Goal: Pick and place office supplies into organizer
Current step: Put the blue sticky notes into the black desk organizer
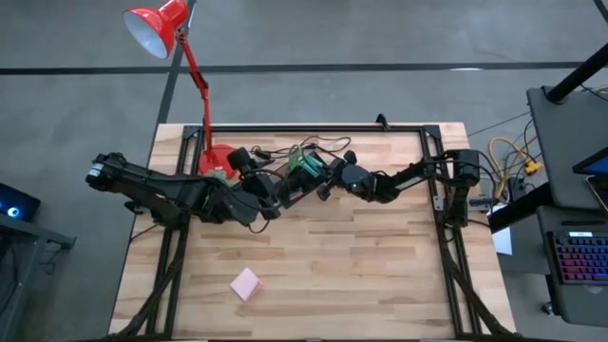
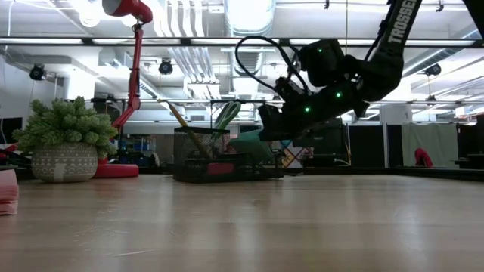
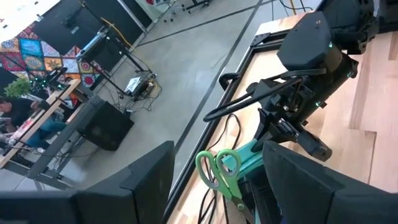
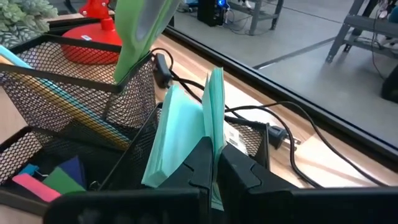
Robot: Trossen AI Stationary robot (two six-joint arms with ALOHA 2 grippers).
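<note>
We have the right gripper (image 4: 214, 163) closed on a thin teal notepad (image 4: 186, 134), over the black wire-mesh organizer (image 2: 225, 155) at the table's far edge. Green-handled scissors (image 3: 219, 174) and small coloured pieces already sit inside. Our left gripper (image 3: 214, 186) waits beside it, fingers spread, empty. A pink square sticky-note pad (image 1: 245, 283) remains near the front.

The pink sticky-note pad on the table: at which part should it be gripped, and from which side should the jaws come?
The pink sticky-note pad lies flat on the wooden table, alone and far from the organizer. Probably best to come straight down from above and close the jaws on two opposite side edges. It sits turned at an angle, so the wrist should rotate to match. Being low, it needs a grip close to the table.
</note>
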